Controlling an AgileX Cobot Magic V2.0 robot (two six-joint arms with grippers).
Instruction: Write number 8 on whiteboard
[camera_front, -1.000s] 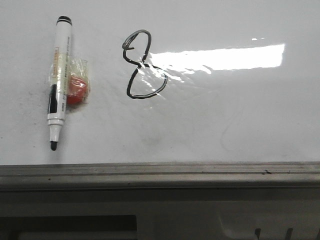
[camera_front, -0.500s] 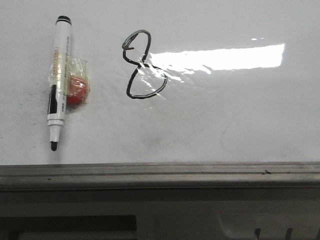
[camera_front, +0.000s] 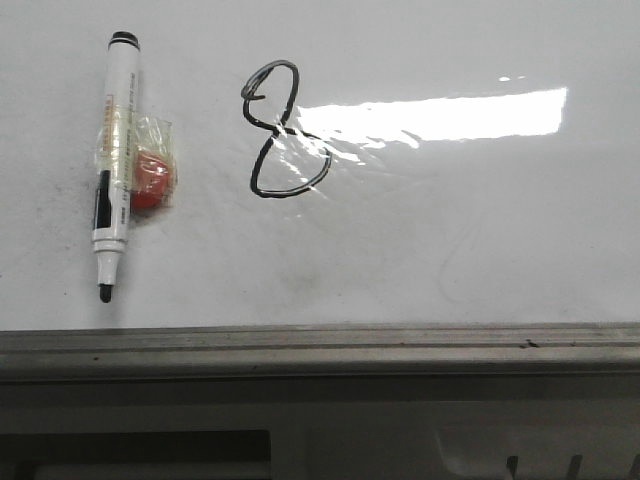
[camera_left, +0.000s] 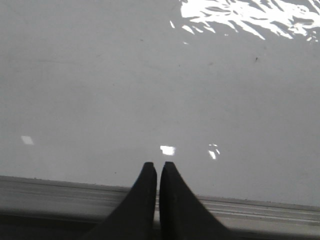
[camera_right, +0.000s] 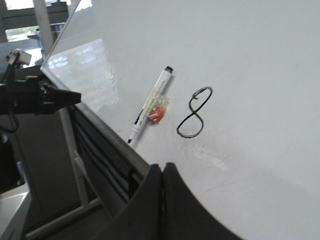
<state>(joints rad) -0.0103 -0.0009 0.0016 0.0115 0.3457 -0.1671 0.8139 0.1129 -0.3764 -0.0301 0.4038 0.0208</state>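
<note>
number 8 (camera_front: 283, 130) drawn on whiteboard (camera_front: 450, 250), marker (camera_front: 113, 165) beside it.

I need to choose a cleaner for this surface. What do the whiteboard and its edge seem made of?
The whiteboard looks like glossy coated white board: it mirrors a bright light strip and holds grey smudges. Its frame edge appears to be dull grey metal, probably aluminium, with ridged lines.
</note>
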